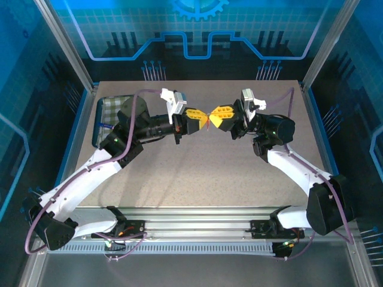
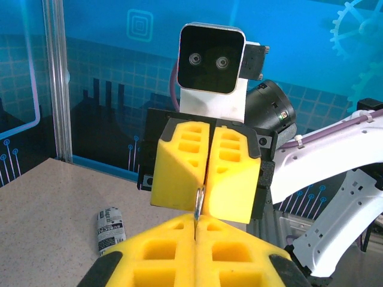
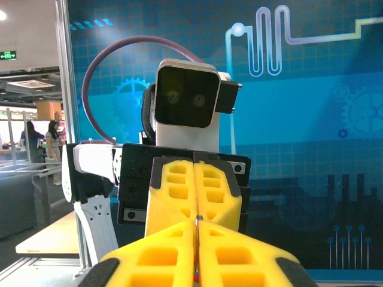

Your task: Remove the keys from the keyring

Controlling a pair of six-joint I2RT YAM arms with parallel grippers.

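Jaws meet tip to tip above the worktop [image 1: 197, 173] in the top view, left gripper [image 1: 202, 121] against right gripper [image 1: 213, 118]. From the left wrist, we see our left jaws pinching the grey metal ring, which runs into the right pair, also pressed together. From the right wrist, a sliver of grey metal sits at the tips of the right jaws.

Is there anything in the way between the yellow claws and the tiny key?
Nothing visible is. The left gripper and the right gripper meet tip to tip above the table, both shut, with the metal ring pinched right where their tips touch.
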